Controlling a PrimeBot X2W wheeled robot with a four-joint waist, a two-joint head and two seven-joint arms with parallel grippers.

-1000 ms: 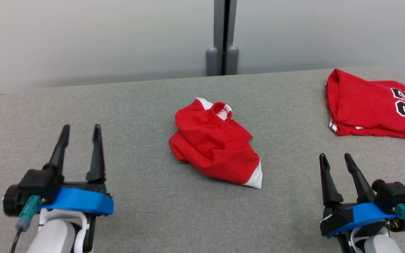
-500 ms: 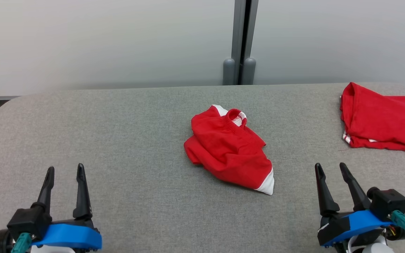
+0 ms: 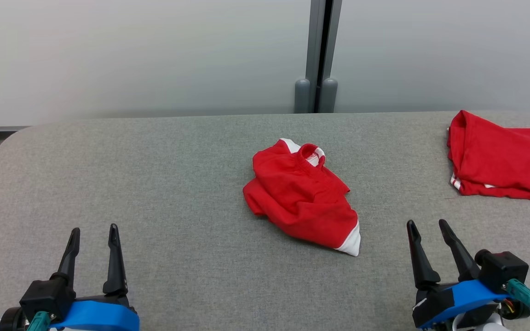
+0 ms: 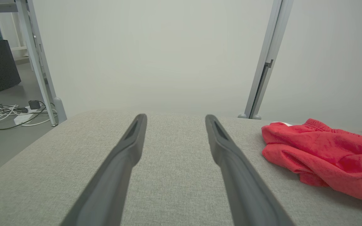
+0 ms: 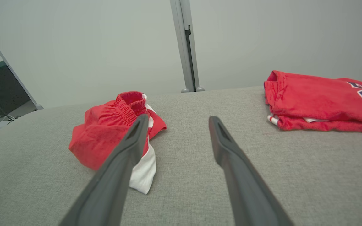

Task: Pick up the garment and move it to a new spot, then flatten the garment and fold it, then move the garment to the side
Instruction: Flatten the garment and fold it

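The left gripper (image 3: 94, 228) is held well up at the robot's near left over the grey padded surface (image 3: 177, 184). Its two dark fingers point straight away from the robot, almost parallel and spread wide, with nothing between them. The right gripper (image 3: 427, 223) is posed much the same at the near right. Its fingers are equally wide apart and empty, and they lean a little toward the robot's left. Each wrist's blue bracket lies at the bottom edge of the head view.

The crumpled red garment (image 3: 302, 197), trimmed in white, lies on the surface ahead of both grippers and between them. It is forward and left of the right gripper's fingertips, clear of them, and forward and well to the right of the left gripper's. A folded red jersey (image 3: 499, 161) with a dark number lies forward and right of the right gripper, well apart from the garment.
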